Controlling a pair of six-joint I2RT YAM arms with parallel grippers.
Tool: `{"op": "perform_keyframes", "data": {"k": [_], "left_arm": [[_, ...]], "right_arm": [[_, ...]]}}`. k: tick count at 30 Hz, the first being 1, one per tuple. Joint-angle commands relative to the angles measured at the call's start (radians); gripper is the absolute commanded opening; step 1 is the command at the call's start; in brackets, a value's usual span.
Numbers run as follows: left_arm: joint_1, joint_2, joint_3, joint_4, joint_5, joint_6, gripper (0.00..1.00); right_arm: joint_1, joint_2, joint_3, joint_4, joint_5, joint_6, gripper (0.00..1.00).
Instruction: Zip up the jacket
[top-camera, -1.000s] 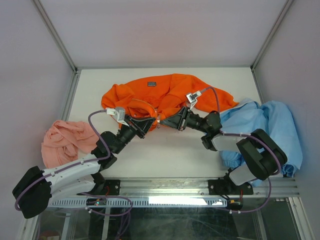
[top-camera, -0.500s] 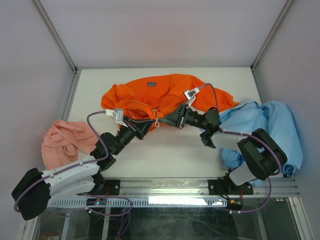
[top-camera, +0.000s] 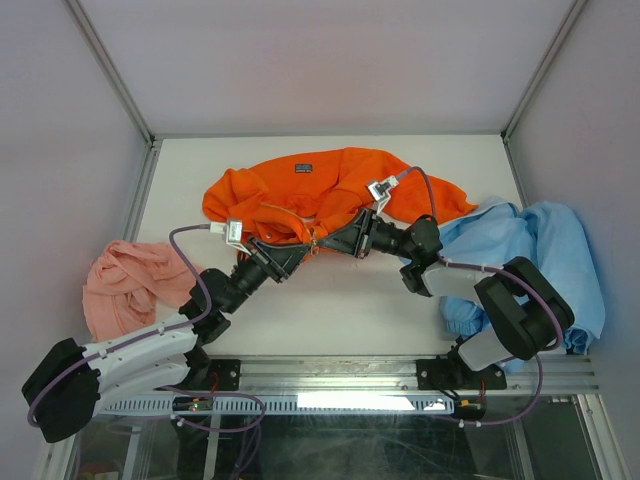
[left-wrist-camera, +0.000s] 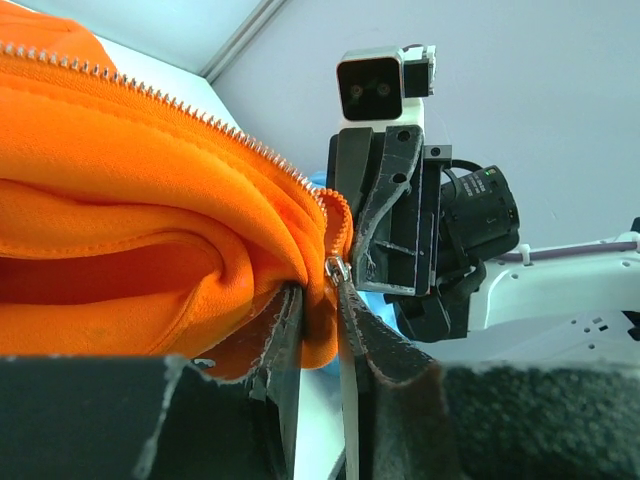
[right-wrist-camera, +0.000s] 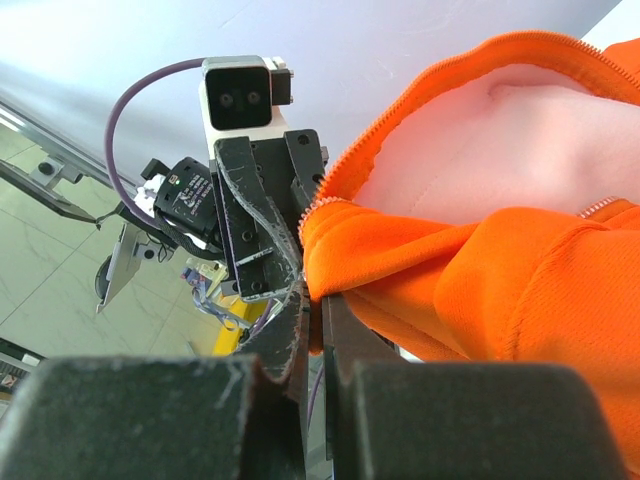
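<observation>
Orange fleece jacket (top-camera: 330, 185) lies mid-way across the table (top-camera: 330, 310), teeth parted above the low slider (left-wrist-camera: 336, 268); nearly all zipping remains. My right gripper (top-camera: 338, 240) pinches the jacket's edge; my left gripper (top-camera: 298, 250) straddles it, grip undeterminable.

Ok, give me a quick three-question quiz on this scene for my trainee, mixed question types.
1. True or false: the jacket is fully zipped.
2. Which lies beside the left arm? A pink cloth B blue garment C green towel
3. What do the jaws of the right arm clamp?
Key: 1 false; 2 A; 3 the jacket's edge beside its zipper.
</observation>
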Motion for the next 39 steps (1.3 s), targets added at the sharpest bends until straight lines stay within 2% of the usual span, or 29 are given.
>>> {"op": "perform_keyframes", "data": {"k": [1, 3, 8, 13, 17, 22, 24, 25, 29, 30, 31, 32, 35, 39], "left_arm": [[-0.005, -0.016, -0.009, 0.081, 0.095, -0.071, 0.2], [-0.002, -0.016, -0.008, 0.082, 0.103, -0.074, 0.16], [0.005, 0.013, -0.001, 0.102, 0.153, -0.081, 0.0], [0.017, 0.026, 0.019, 0.055, 0.221, -0.089, 0.0], [0.032, 0.035, 0.032, -0.062, 0.265, -0.105, 0.0], [0.14, 0.116, 0.014, -0.012, 0.416, -0.202, 0.0], [0.176, 0.154, 0.002, 0.048, 0.469, -0.251, 0.0], [0.182, 0.164, -0.004, 0.072, 0.476, -0.266, 0.0], [0.184, 0.165, 0.008, 0.049, 0.472, -0.265, 0.0], [0.184, 0.158, 0.012, 0.033, 0.468, -0.262, 0.0], [0.185, 0.15, 0.016, 0.016, 0.466, -0.26, 0.0], [0.185, 0.144, 0.022, -0.007, 0.465, -0.254, 0.0], [0.185, 0.123, 0.026, -0.033, 0.466, -0.255, 0.0], [0.185, 0.107, 0.034, -0.064, 0.474, -0.259, 0.0]], "right_arm": [[0.006, -0.001, 0.005, 0.093, 0.015, -0.014, 0.0], [0.007, 0.0, 0.002, 0.097, 0.015, -0.015, 0.0], [0.01, 0.004, 0.007, 0.096, 0.013, -0.018, 0.0], [-0.002, -0.006, 0.039, 0.047, 0.01, -0.049, 0.0], [-0.024, -0.028, 0.088, -0.058, 0.01, -0.111, 0.0], [-0.05, -0.019, 0.131, -0.178, 0.011, -0.187, 0.01], [-0.066, -0.018, 0.13, -0.203, 0.005, -0.2, 0.07], [-0.074, -0.026, 0.125, -0.226, -0.002, -0.218, 0.14], [-0.101, -0.126, 0.109, -0.436, -0.003, -0.224, 0.16], [-0.102, -0.166, 0.112, -0.531, 0.003, -0.381, 0.21], [-0.102, -0.203, 0.119, -0.626, 0.044, -0.539, 0.45], [-0.102, -0.239, 0.125, -0.707, 0.066, -0.617, 0.52], [-0.1, -0.341, 0.147, -0.919, 0.125, -0.807, 0.63], [-0.056, -0.453, 0.141, -1.075, 0.195, -1.006, 0.68]]}}
